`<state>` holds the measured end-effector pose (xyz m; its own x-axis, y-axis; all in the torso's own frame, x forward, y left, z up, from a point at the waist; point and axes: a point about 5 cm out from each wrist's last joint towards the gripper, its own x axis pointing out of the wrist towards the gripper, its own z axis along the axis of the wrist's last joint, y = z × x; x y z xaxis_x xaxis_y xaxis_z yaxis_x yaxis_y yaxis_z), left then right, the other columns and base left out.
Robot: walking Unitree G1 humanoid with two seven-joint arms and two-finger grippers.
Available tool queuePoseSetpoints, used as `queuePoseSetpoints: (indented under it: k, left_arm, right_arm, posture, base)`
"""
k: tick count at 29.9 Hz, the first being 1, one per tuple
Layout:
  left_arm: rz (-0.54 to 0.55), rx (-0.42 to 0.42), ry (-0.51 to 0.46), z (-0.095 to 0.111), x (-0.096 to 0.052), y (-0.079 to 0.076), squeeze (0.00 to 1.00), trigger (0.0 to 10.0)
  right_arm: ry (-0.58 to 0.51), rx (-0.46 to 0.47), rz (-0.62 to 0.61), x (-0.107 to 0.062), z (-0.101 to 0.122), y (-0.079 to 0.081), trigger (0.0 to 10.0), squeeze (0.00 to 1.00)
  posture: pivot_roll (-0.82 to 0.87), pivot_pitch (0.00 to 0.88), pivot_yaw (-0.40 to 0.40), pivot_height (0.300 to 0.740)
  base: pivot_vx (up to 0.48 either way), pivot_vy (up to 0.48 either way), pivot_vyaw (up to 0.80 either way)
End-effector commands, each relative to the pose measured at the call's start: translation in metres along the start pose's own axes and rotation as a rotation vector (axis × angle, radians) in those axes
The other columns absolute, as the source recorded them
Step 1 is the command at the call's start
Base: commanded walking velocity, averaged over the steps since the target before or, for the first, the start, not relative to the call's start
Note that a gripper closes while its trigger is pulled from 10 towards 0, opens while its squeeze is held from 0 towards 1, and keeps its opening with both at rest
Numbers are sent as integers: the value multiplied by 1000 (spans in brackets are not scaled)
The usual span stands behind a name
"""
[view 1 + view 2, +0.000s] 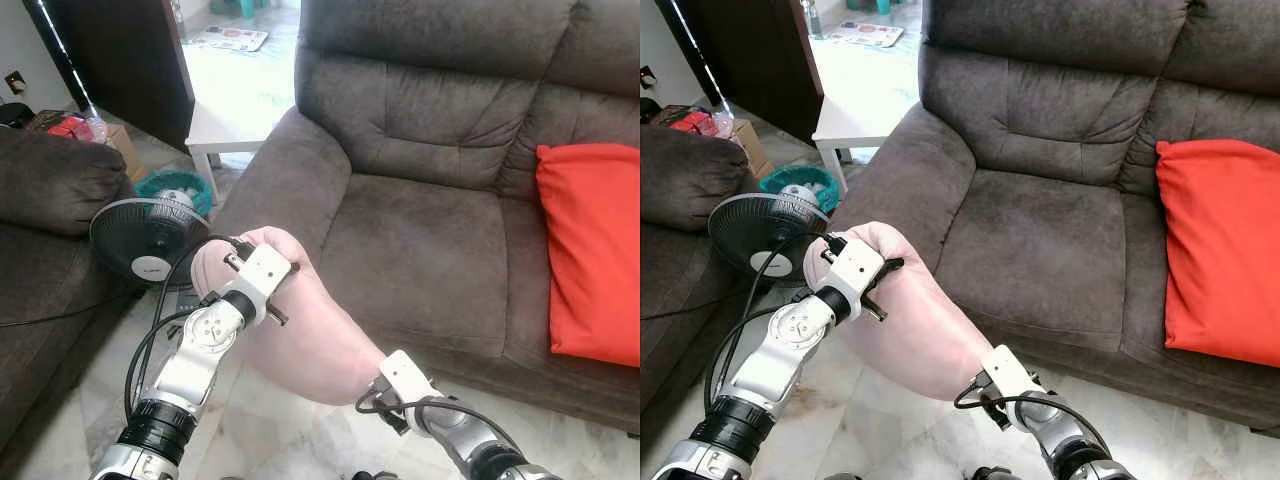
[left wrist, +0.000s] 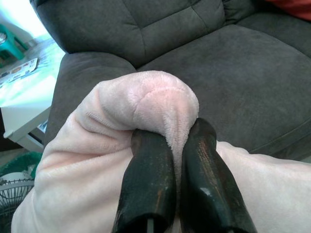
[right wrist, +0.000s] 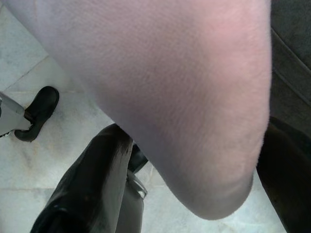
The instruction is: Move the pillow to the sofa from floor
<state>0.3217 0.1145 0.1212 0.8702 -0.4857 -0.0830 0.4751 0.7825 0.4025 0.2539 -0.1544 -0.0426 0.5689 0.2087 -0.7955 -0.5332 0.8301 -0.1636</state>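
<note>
1. The left gripper (image 2: 177, 160) is pinching a fold of the pink pillow (image 1: 300, 330), its two black fingers (image 2: 148, 184) closed tight on the plush.
2. The right gripper (image 3: 189, 170) is clamping the pillow's lower corner, one finger on each side.
3. The pillow is hanging off the floor (image 1: 270, 430), in front of the grey sofa (image 1: 420, 230).
4. A red cushion (image 1: 592, 250) is lying on the sofa's right seat.
</note>
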Motion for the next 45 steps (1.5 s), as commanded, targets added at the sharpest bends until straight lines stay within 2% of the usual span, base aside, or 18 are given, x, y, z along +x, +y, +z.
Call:
queuePoseSetpoints:
  k: [1, 13, 22, 34, 40, 43, 45]
  left_arm:
    - [44, 26, -106, 23, 4, 12, 0, 10000]
    - [42, 29, -109, 24, 5, 12, 0, 10000]
    - [41, 29, -106, 23, 5, 11, 0, 10000]
    - [39, 28, -101, 21, 4, 10, 0, 10000]
    - [28, 16, -43, 10, 1, 5, 0, 10000]
    - [34, 9, -3, 2, -2, 3, 0, 10000]
    - [49, -6, 32, -5, -5, 2, 0, 10000]
  right_arm:
    - [1, 1, 5, 1, 0, 1, 0, 0]
    - [-5, -1, 16, 0, -4, 1, 0, 0]
    - [-12, -3, 3, -2, -6, -5, 0, 0]
    - [-40, 3, -41, -1, 5, -10, 0, 0]
    - [-54, 16, -53, -2, 6, -13, 0, 0]
    - [-71, 29, -67, -5, 2, -22, 0, 0]
    - [-124, 43, -94, -14, -15, -33, 0, 0]
  posture:
    - [116, 97, -23, 740]
    - [118, 97, -21, 740]
    - [118, 97, -21, 740]
    - [115, 91, -19, 740]
    - [112, 87, -16, 740]
    - [107, 84, -14, 740]
    - [105, 79, -13, 740]
  base:
    - [0, 0, 0]
    - [0, 0, 0]
    - [0, 0, 0]
    - [0, 0, 0]
    - [0, 0, 0]
    - [0, 0, 0]
    - [0, 0, 0]
